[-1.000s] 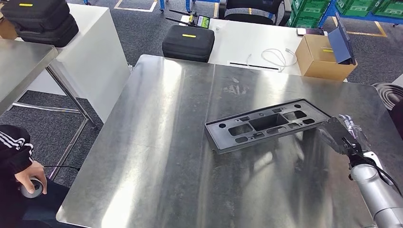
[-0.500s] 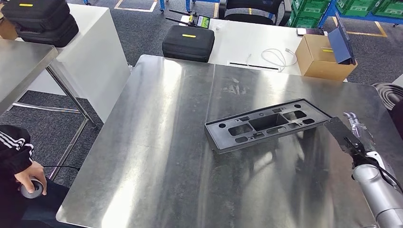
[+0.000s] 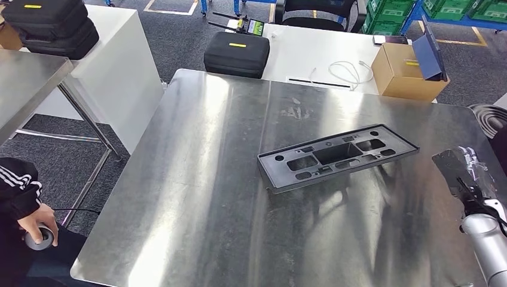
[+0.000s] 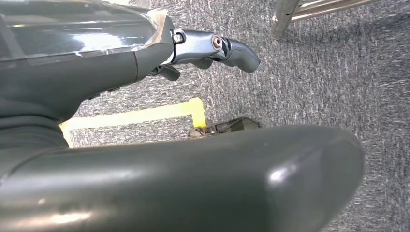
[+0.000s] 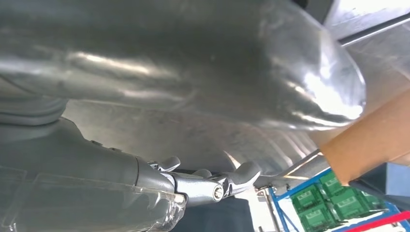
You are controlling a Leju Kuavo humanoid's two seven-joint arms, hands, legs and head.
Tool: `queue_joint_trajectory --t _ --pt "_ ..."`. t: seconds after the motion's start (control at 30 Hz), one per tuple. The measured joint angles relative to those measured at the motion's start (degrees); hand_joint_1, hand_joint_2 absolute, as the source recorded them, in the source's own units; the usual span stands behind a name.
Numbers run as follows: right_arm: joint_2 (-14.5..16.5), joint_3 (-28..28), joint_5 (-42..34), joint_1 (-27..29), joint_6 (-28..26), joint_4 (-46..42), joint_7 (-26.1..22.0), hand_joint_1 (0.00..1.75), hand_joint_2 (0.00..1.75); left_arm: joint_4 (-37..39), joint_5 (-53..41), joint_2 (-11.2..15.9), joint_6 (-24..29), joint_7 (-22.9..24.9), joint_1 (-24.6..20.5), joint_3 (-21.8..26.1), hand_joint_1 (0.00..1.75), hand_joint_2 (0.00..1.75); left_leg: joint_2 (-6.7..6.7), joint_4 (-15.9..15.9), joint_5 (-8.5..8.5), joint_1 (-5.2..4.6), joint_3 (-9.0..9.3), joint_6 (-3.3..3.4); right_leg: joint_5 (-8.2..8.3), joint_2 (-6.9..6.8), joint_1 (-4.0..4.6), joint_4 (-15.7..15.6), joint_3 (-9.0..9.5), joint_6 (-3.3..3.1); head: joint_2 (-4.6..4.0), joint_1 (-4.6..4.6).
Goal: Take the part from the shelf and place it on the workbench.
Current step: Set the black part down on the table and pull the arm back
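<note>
The part (image 3: 338, 157) lies flat on the desk (image 3: 197, 197), so placing looks done. The right hand (image 3: 461, 168), beside the part, is apart from it, fingers loose, holding nothing.

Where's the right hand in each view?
Head view: right hand at the lower right, over the workbench's right edge, holding nothing.
Right wrist view: right hand along the lower left, fingers toward the middle.
Left wrist view: aimed at grey carpet past the left hand.
Shared landmark: cardboard box, brown at the right wrist view's right edge.
</note>
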Motion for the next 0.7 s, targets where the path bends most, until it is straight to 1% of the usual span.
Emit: queue_joint_trajectory --t 0.1,0.17,0.23,0.27,0.3,0.33,0.4,0.43,0.47,0.5,0.53,0.57,0.6,0.63,0.67,0.7 --pt "-0.12 -0.91 -0.34 0.62 -0.31 0.18 -0.28 0.00 0.00 0.00 0.11 0.09 0.00 0.13 0.01 -0.01 0.00 0.00 -0.01 0.03 -0.05 -0.29 -0.03 0.14 0.03 0.00 -0.23 -0.01 0.00 0.07 0.00 0.00" --pt "-0.13 -1.32 -0.15 0.91 -0.46 0.27 -0.46 0.00 0.00 0.00 0.20 0.17 0.00 0.16 0.00 -0.02 0.00 0.00 -0.01 0.05 -0.10 -0.54 -0.03 0.39 0.09 0.01 -0.42 -0.07 0.00 0.20 0.00 -0.01" --pt "-0.27 -1.67 0.26 1.06 -0.50 0.34 -0.62 0.00 0.00 -0.01 0.29 0.23 0.00 0.16 -0.04 -0.02 0.00 0.00 0.02 -0.26 0.08 -0.58 0.09 0.87 0.12 0.02 -0.58 -0.19 0.00 0.56 0.00 -0.03" --pt "-0.41 -1.80 0.41 1.09 -0.52 0.38 -0.67 0.00 0.00 -0.01 0.37 0.26 0.00 0.16 -0.06 -0.02 0.00 0.00 0.09 -0.61 0.29 -0.46 0.27 1.21 -0.12 0.01 -0.67 0.12 -0.20 0.68 0.00 0.00" --pt "-0.56 -1.87 0.49 1.08 -0.55 0.41 -0.69 0.00 0.00 -0.02 0.43 0.27 0.00 0.16 -0.09 -0.02 0.00 0.00 0.17 -0.97 0.52 -0.30 0.46 1.53 -0.81 0.01 -0.75 1.28 -0.76 0.66 0.00 0.07" --pt "-0.70 -1.91 0.52 1.07 -0.59 0.45 -0.70 0.00 0.00 -0.02 0.49 0.27 0.00 0.16 -0.11 -0.02 0.00 0.00 0.25 -1.28 0.72 -0.13 0.63 1.80 -2.02 0.00 -0.81 3.65 -1.90 0.47 0.00 0.16" --pt "-0.84 -1.96 0.52 1.12 -0.67 0.57 -0.70 0.00 0.00 -0.02 0.54 0.25 -0.01 0.17 -0.12 -0.03 0.00 0.00 0.34 -1.39 0.80 -0.07 0.69 1.97 -5.25 0.01 -0.83 11.33 -5.48 0.09 0.00 0.32" --pt "-0.86 -1.97 0.55 1.26 -0.71 0.66 -0.70 0.00 0.00 -0.02 0.55 0.23 -0.02 0.17 -0.12 -0.04 0.00 0.00 0.36 -1.38 0.80 -0.07 0.67 1.94 -6.43 0.01 -0.84 14.86 -7.15 0.14 0.00 0.33" --pt "-0.86 -1.97 0.68 1.42 -0.74 0.77 -0.70 0.00 0.00 -0.02 0.55 0.22 -0.02 0.18 -0.11 -0.07 0.00 0.00 0.36 -1.36 0.81 -0.04 0.66 1.91 -6.85 0.01 -0.89 16.69 -8.00 0.41 0.00 0.34" --pt "-0.87 -1.97 0.88 1.54 -0.77 0.89 -0.71 0.00 0.00 -0.02 0.60 0.21 -0.02 0.19 -0.11 -0.09 0.00 0.00 0.36 -1.33 0.81 0.05 0.65 1.79 -6.39 0.00 -0.98 16.20 -7.71 0.87 0.00 0.34" --pt "-0.91 -1.97 1.15 1.59 -0.81 1.00 -0.73 0.00 0.00 -0.02 0.66 0.18 -0.01 0.19 -0.11 -0.11 0.00 0.00 0.35 -1.27 0.78 0.19 0.67 1.57 -5.14 -0.03 -1.14 13.26 -6.17 1.51 0.00 0.35" --pt "-0.96 -1.97 1.46 1.53 -0.87 1.12 -0.76 0.00 0.00 -0.02 0.72 0.16 0.00 0.18 -0.12 -0.12 0.00 0.00 0.34 -1.13 0.72 0.30 0.68 1.23 -3.61 -0.09 -1.39 8.91 -3.88 2.19 0.00 0.39" --pt "-0.94 -1.96 1.71 1.37 -0.95 1.26 -0.80 0.00 0.00 -0.02 0.81 0.19 0.00 0.17 -0.13 -0.13 0.00 0.00 0.33 -0.96 0.59 0.29 0.66 0.76 -2.36 -0.08 -1.42 5.06 -1.77 2.54 0.00 0.44" --pt "-0.90 -1.95 1.93 1.27 -1.03 1.39 -0.86 0.00 0.00 -0.02 0.89 0.21 0.00 0.15 -0.13 -0.15 0.00 0.00 0.31 -0.80 0.48 0.19 0.64 0.28 -1.51 -0.02 -1.38 2.31 -0.25 2.40 0.00 0.43" --pt "-0.85 -1.93 2.10 1.20 -1.13 1.56 -0.93 0.00 0.00 -0.02 1.02 0.24 0.01 0.13 -0.13 -0.16 0.00 0.00 0.31 -0.70 0.42 0.06 0.63 -0.12 -1.18 0.06 -1.25 1.07 0.44 1.96 0.00 0.39" --pt "-0.74 -1.91 2.24 1.15 -1.22 1.76 -1.03 0.00 0.00 -0.02 1.14 0.26 0.01 0.10 -0.13 -0.19 0.00 0.00 0.31 -0.72 0.42 -0.04 0.63 -0.44 -1.15 0.18 -1.02 1.12 0.44 1.31 0.00 0.34"
